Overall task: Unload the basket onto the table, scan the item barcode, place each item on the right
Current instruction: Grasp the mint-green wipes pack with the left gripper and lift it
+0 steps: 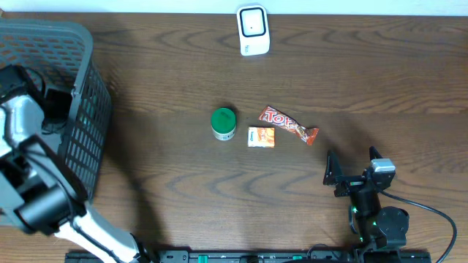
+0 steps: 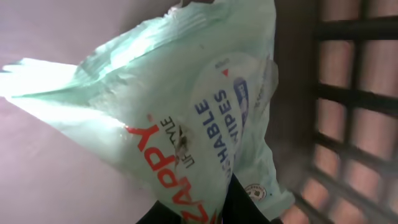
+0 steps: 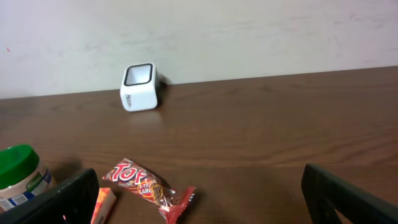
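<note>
A pale green wipes pack (image 2: pixel 186 106) with red and blue lettering fills the left wrist view. My left gripper (image 2: pixel 208 210) is shut on its lower end, dark fingers (image 2: pixel 249 202) pinching the film from both sides. This arm reaches into the grey basket (image 1: pixel 80 44) at the table's left, so the overhead view does not show the pack clearly. The white scanner (image 1: pixel 253 29) stands at the far middle edge, also seen as the white scanner (image 3: pixel 140 87) in the right wrist view. My right gripper (image 1: pixel 351 168) rests open at the front right, nothing between its fingers.
On the table's middle lie a green-lidded jar (image 1: pixel 223 123), a small orange packet (image 1: pixel 261 136) and a red candy bar (image 1: pixel 289 124). The basket's lattice wall (image 2: pixel 354 93) is close beside the held pack.
</note>
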Controlling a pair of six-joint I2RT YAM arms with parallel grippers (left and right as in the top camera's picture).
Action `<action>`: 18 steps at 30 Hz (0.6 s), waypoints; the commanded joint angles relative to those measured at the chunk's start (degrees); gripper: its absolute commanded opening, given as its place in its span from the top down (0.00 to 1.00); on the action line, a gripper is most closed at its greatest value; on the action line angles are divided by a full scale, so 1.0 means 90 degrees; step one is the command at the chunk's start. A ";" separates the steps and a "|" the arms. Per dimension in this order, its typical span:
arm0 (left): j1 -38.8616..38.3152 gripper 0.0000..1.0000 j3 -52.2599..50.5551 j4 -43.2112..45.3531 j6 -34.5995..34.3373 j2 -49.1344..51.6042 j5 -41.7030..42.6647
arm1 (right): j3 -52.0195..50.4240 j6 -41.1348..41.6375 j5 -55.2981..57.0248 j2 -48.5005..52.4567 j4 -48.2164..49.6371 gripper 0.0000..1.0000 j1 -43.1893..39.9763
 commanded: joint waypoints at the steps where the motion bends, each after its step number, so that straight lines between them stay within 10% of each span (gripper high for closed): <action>1: 0.0075 0.91 0.0100 -0.0070 0.0136 -0.1287 -0.0083 | -0.0010 0.0068 0.0017 -0.0010 -0.0024 0.01 0.0036; 18: -0.0874 0.90 0.0097 -0.0483 0.0104 -0.5078 0.0364 | -0.0010 0.0070 0.0015 -0.0010 -0.0022 0.01 0.0036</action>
